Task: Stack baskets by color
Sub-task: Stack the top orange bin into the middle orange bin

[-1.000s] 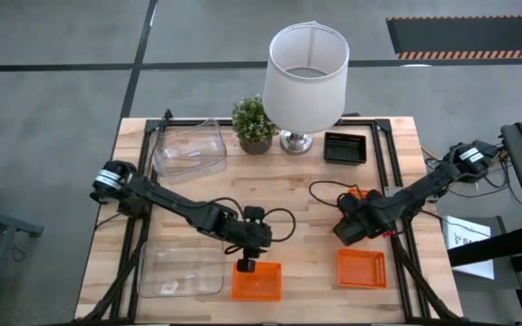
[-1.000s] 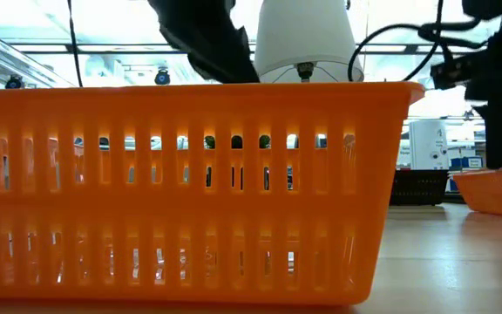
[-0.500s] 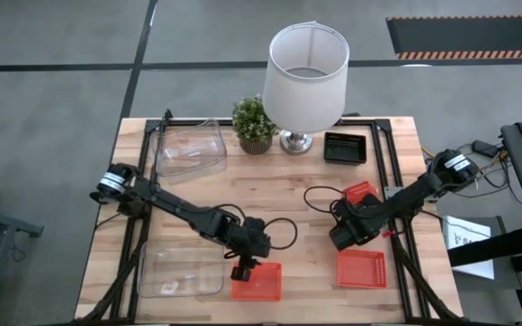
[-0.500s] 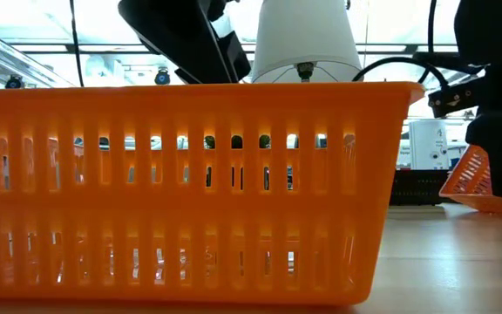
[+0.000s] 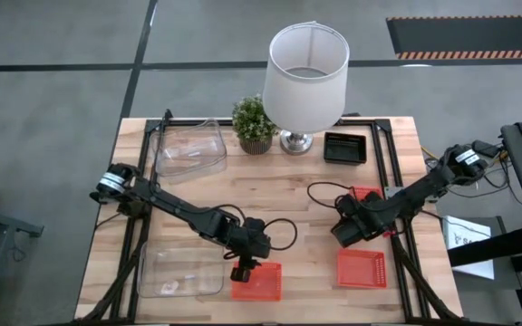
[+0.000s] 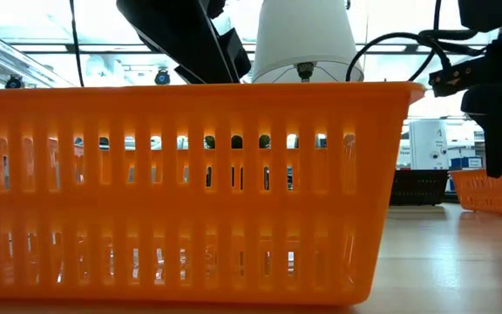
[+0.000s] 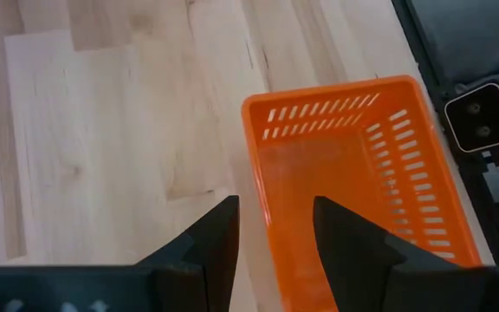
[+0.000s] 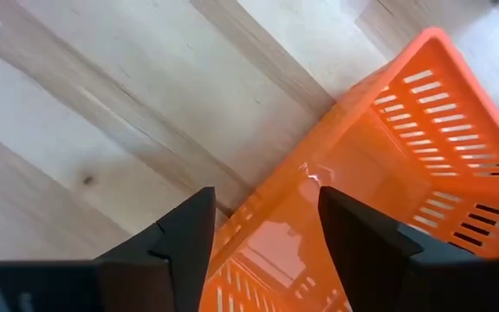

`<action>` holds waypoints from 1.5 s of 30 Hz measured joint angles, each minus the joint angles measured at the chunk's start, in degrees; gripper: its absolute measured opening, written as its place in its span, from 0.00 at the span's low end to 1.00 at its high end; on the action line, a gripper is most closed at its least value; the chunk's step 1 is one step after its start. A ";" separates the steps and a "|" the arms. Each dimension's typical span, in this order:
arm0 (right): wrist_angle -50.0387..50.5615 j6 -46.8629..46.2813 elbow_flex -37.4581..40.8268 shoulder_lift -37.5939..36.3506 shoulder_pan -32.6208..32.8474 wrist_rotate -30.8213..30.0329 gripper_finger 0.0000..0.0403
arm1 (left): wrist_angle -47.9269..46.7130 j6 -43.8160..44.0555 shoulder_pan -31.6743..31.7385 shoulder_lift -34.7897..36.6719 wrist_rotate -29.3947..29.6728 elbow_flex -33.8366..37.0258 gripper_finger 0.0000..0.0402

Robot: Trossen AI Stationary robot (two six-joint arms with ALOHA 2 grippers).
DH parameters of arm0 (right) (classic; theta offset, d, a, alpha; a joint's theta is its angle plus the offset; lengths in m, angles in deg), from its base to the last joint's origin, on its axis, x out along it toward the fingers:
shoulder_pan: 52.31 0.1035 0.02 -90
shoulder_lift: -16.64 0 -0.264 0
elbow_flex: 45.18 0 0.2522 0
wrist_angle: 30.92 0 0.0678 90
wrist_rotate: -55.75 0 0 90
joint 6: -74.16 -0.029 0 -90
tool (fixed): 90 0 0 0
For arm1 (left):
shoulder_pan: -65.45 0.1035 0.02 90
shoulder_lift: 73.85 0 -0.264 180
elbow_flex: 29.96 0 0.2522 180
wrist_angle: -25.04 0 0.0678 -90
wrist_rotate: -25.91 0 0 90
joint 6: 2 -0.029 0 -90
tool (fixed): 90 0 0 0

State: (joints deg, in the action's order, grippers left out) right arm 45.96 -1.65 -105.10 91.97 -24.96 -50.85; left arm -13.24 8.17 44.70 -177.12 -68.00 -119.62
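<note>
Orange perforated plastic basket (image 5: 257, 282) at six o'clock — left gripper (image 7: 274, 227) hovers above its wall, jaws parted; right gripper (image 8: 262, 221) open over another orange basket (image 8: 379, 182).

Laboratory or workshop setting: a wooden desk (image 5: 270, 190) stood on a grey concrete floor (image 5: 53, 109) with hazard-striped matting (image 5: 469, 36), and shelved equipment (image 6: 438, 148) lined the bright room behind.

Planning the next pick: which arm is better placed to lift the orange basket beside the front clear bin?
Left. The left tool, part open, hovers above one wall of that orange basket; the right tool hangs by another orange basket, farther off.
</note>
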 joint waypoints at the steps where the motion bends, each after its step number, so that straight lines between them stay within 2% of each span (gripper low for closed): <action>1: 0.05 -0.38 0.08 0.02 0.00 -0.02 0.50 | 0.01 -0.02 0.00 0.00 0.09 0.04 0.33; 6: -0.04 -1.63 0.46 2.35 0.00 -1.47 0.48 | 0.04 -0.04 0.00 0.02 1.26 0.15 0.33; 10: -0.51 -2.23 0.47 4.32 0.00 -2.91 0.43 | 0.11 -0.04 0.00 0.02 2.07 0.15 0.33; 13: -1.06 -2.40 0.47 4.85 0.00 -3.16 0.34 | 1.00 -0.02 0.00 -0.03 2.27 0.25 0.33; 20: -1.60 -1.06 0.49 4.69 0.00 -4.24 0.05 | 1.54 -0.02 -0.01 -0.22 2.25 0.35 0.33; 26: 2.95 3.77 -4.07 3.48 0.14 -4.82 0.03 | 1.84 0.06 -0.37 -0.44 -0.32 0.39 0.33; 32: 9.76 8.98 -12.80 3.52 1.94 -9.04 0.02 | 4.05 0.64 -1.07 -2.03 -0.34 0.42 0.33; 39: 10.28 15.20 -19.66 3.54 3.69 -12.14 0.02 | 4.49 1.64 -1.03 -5.18 1.57 0.50 0.33; 45: 10.35 16.52 -21.61 3.54 5.09 -13.64 0.02 | 4.52 1.77 -1.03 -6.84 2.50 0.50 0.30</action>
State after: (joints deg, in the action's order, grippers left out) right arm 56.31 14.86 -126.71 95.51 -19.87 -64.49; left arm -8.71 9.94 43.67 -183.96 -65.50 -119.12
